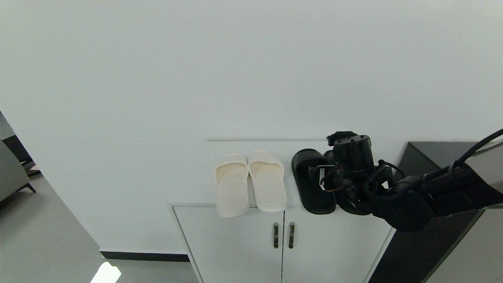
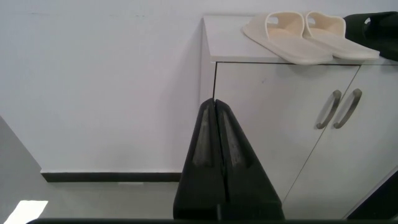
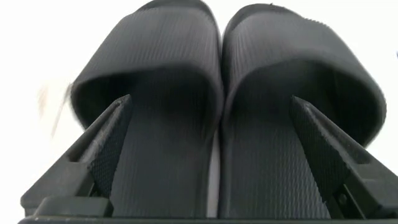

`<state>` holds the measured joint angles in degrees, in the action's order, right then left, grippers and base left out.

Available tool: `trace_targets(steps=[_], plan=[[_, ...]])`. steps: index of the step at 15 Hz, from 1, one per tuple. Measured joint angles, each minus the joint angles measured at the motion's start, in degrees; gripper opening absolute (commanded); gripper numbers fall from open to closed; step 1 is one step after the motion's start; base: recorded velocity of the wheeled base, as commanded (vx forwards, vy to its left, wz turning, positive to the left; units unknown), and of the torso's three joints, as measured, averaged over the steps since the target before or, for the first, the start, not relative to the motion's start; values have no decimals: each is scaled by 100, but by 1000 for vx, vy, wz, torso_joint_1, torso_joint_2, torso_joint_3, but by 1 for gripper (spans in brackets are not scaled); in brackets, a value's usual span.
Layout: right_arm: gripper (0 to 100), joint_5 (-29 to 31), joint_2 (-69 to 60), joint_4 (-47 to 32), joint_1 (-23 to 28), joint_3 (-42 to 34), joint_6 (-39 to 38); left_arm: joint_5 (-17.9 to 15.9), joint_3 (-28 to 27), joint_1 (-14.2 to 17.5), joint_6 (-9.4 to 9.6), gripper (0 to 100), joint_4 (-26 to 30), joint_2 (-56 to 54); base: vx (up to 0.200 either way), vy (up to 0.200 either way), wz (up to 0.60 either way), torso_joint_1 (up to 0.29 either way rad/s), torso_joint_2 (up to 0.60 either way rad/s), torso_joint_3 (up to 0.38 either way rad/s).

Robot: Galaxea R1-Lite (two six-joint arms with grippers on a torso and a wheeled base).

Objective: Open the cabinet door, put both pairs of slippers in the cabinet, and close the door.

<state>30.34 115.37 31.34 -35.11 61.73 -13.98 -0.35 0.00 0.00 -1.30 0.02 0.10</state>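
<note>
Black slippers side by side on cabinet top, right of white slippers, heels at near edge. Right gripper wide open, empty, fingers at the foot openings, one over each slipper. Likely light, soft foam with ribbed straps: pinch pair together across straps. Left gripper closed, empty, low, left of cabinet. Doors closed, handles at centre seam. Wall close behind toes, dark unit right; lift toward near side.
</note>
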Motion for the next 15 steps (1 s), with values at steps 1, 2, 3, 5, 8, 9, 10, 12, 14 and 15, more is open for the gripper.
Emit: trace_targets(steps=[1,2,3,5,8,9,10,12,14,15], plan=[[100,0,84,67,74,56,63,2,0,0,0,0,0,0,0,0,0,0,0,0],[100,0,161,101,132,117,112,0,0,0,0,0,-2,0,0,0,0,0,0,0],[100,0,224,115,184,174,138,2,0,0,0,0,-2,0,0,0,0,0,0,0],[0,-2,340,115,226,266,143,2,0,0,0,0,0,0,0,0,0,0,0,0],[0,0,436,115,239,334,137,2,0,0,0,0,0,0,0,0,0,0,0,0],[0,-5,452,119,240,354,134,2,0,0,0,0,0,0,0,0,0,0,0,0],[0,-2,461,119,243,358,118,2,0,0,0,0,0,0,0,0,0,0,0,0],[0,-23,439,122,243,358,88,0,0,0,0,0,0,0,0,0,0,0,0,0],[0,-155,249,145,239,194,82,2,0,0,2,0,0,0,0,0,0,0,0,0],[0,-358,54,194,215,6,82,2,0,0,0,0,0,0,0,0,0,0,0,0]])
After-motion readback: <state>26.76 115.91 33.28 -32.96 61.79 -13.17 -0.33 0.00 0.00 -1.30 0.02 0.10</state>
